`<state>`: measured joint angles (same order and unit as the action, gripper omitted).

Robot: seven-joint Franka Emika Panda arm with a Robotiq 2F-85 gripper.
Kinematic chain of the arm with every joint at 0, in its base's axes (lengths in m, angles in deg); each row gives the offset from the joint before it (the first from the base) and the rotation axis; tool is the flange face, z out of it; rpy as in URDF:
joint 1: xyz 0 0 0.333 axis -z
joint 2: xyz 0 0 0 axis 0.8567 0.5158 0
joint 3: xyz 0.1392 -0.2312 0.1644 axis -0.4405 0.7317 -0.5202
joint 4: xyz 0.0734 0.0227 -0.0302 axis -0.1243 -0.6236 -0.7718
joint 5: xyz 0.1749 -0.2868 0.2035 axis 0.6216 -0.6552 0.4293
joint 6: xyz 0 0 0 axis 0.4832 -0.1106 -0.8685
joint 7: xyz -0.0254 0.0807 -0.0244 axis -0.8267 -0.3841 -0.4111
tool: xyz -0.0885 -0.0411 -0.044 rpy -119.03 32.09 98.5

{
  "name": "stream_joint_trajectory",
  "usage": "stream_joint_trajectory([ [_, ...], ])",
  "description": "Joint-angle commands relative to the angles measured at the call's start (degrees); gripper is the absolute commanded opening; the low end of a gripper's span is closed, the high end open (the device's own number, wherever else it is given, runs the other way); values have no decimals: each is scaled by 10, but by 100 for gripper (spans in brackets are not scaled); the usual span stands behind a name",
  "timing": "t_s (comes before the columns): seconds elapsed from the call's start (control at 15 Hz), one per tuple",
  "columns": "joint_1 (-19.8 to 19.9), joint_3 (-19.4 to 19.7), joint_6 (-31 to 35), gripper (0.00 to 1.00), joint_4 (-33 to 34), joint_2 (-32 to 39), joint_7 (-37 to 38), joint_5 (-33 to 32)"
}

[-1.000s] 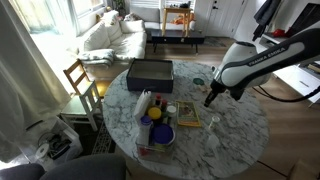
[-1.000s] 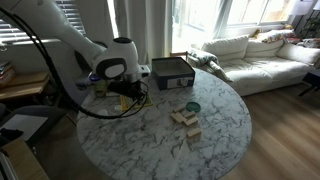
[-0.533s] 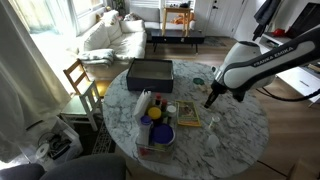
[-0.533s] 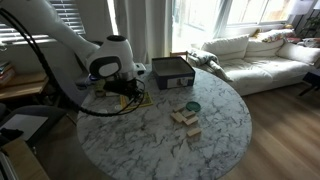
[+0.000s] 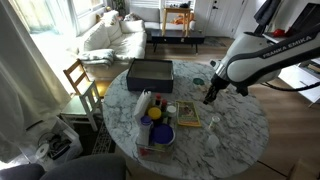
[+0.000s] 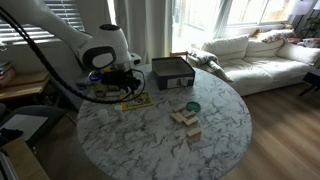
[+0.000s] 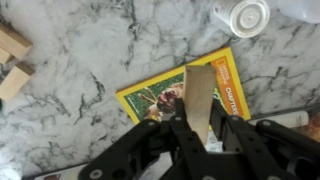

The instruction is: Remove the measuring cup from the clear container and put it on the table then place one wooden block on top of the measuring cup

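A wooden block (image 7: 198, 88) is clenched in the gripper (image 7: 200, 127); the measuring cup (image 7: 248, 17) is set on the table (image 7: 85, 40) nearby; if laid off-centre, the long block could be tipped off the small cup.

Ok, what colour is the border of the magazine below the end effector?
Yellow; the magazine border shows best in the wrist view.

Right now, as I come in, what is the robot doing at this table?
The robot's gripper is shut on one wooden block and holds it over a yellow magazine on the marble table. The measuring cup stands on the table, outside the clear container, and nothing lies on top of it yet. The spare wooden blocks lie apart on the table.
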<state>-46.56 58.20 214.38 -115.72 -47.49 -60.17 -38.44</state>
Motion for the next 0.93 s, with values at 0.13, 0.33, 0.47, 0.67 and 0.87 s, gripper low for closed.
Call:
stream_joint_trajectory([
  [0.13, -27, -10, -76, 7, -67, -87, -193, 89],
  [0.33, -57, 5, -97, 7, -100, -108, -240, 94],
  [0.47, -72, 10, -100, 7, -121, -115, -250, 100],
  [0.67, -87, 19, -90, 7, -147, -116, -230, 89],
  [0.87, -95, 25, -76, 7, -161, -109, -233, 91],
])
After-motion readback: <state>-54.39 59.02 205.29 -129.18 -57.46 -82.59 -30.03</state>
